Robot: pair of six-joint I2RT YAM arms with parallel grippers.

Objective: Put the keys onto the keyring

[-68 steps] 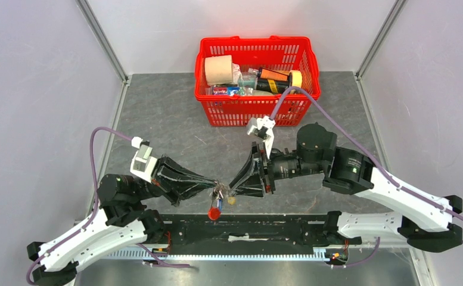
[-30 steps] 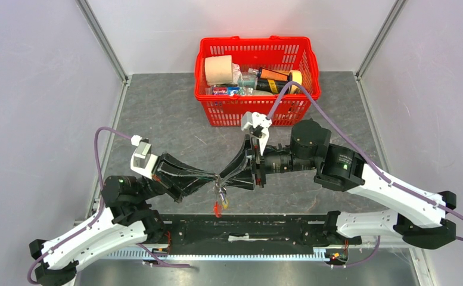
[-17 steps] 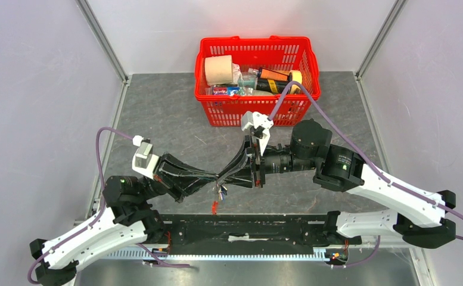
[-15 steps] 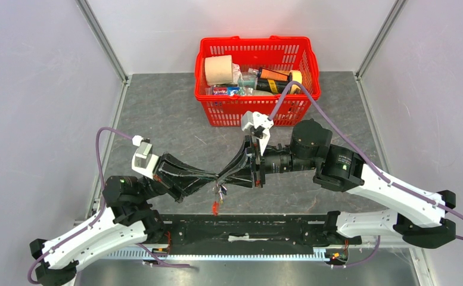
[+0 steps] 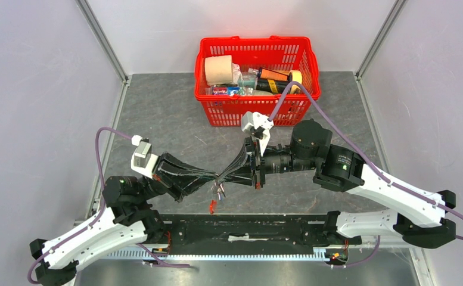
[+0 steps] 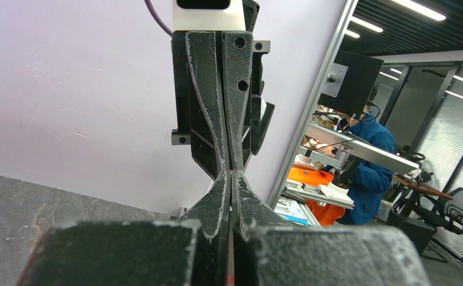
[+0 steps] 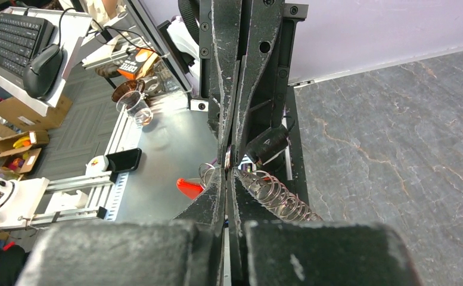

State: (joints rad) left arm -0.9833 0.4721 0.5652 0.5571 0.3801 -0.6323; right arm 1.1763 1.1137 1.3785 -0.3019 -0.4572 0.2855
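Observation:
The two arms meet tip to tip over the near middle of the table. My left gripper [image 5: 216, 179] is shut, and the keyring [image 5: 218, 189] hangs from its tips. The red strap [image 5: 212, 207] dangles lowest. My right gripper [image 5: 223, 177] is shut against the same spot from the other side. In the right wrist view my right gripper [image 7: 229, 176] pinches a thin metal ring edge. The silvery coil [image 7: 276, 199], the red strap [image 7: 190, 187] and a dark key head [image 7: 266, 143] sit just behind. In the left wrist view my left gripper [image 6: 231, 179] is shut, tip to tip with the other fingers.
A red basket [image 5: 257, 113] with a paper roll, bottles and tape stands at the back middle of the grey table. A black rail [image 5: 246, 226] runs along the near edge between the arm bases. Metal frame posts stand at the back corners.
My right gripper's jaws have closed onto the spot at the left gripper's tips. The hanging bundle has swung a little to the left. The left gripper has stayed shut.

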